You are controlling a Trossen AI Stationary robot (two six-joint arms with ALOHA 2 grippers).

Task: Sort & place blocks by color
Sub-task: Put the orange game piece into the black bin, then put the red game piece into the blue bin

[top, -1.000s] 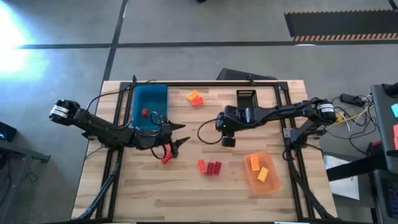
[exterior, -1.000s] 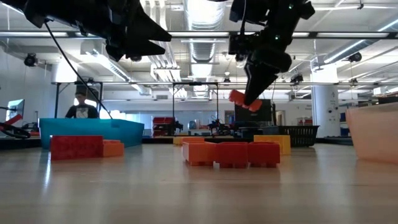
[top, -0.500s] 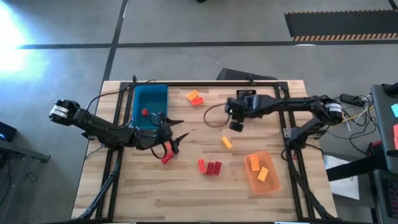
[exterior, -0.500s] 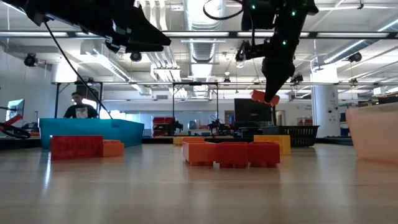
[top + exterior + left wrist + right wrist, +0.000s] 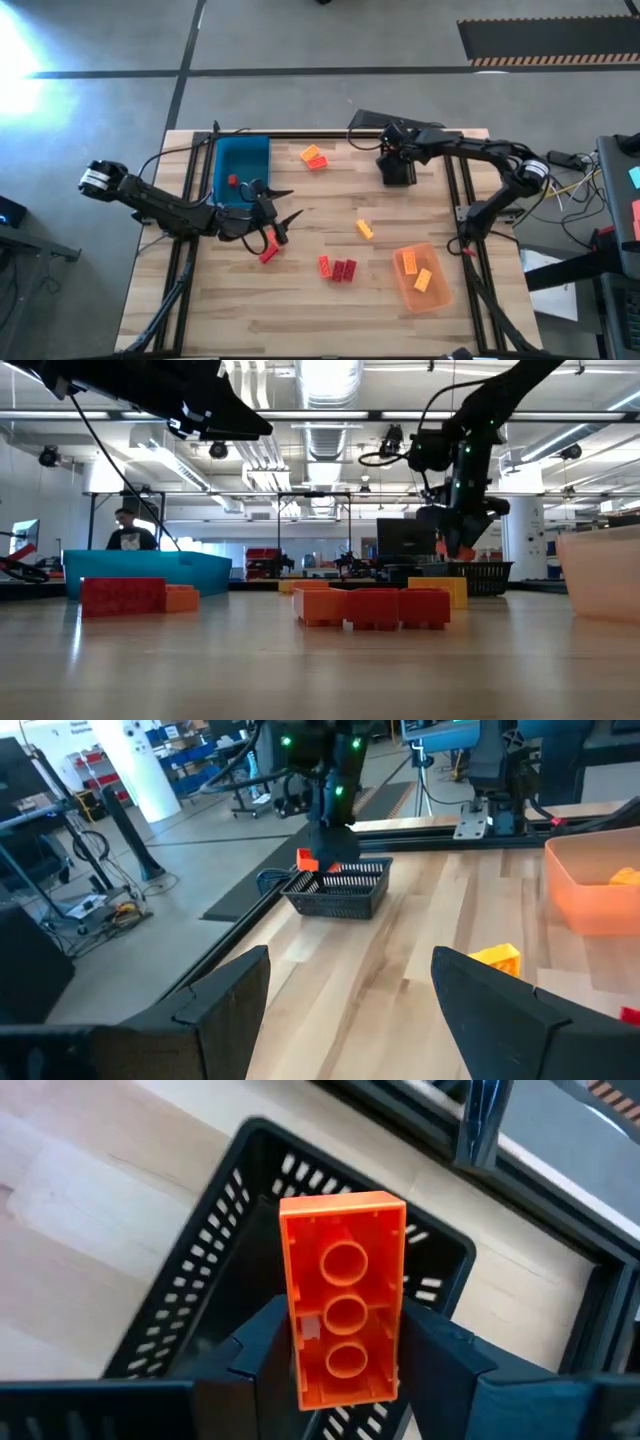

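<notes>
My right gripper [image 5: 343,1342] hangs over the black slotted tray [image 5: 190,1270] at the table's far edge, shut on an orange block [image 5: 343,1280]. My left gripper [image 5: 295,203] stands open in the air beside the blue tray [image 5: 243,160], with nothing between its fingers. A red block [image 5: 232,181] lies in the blue tray, and another [image 5: 268,253] lies on the table by the left gripper. Two orange blocks [image 5: 313,156], a yellow one [image 5: 365,229] and a row of red ones [image 5: 338,268] lie on the wood. My right gripper pinches the orange block between its two fingers [image 5: 262,1355], which lie on its two long sides [image 5: 292,1345] toward one end. The fingers slant down from above. The block's hollow underside faces the wrist camera. It hangs clear above the black tray.
A translucent orange tray [image 5: 437,297] with yellow-orange blocks stands at the near right. Black frame rails run along the table's left, far and right sides. Bare wood lies in the table's near left part. A person shows far off in the room behind.
My right gripper has carried the orange block from the table's middle toward the far edge, to above the black tray, and its wrist has rolled on the way. The yellow block it stood over now shows. My left gripper has rolled a little in place.
</notes>
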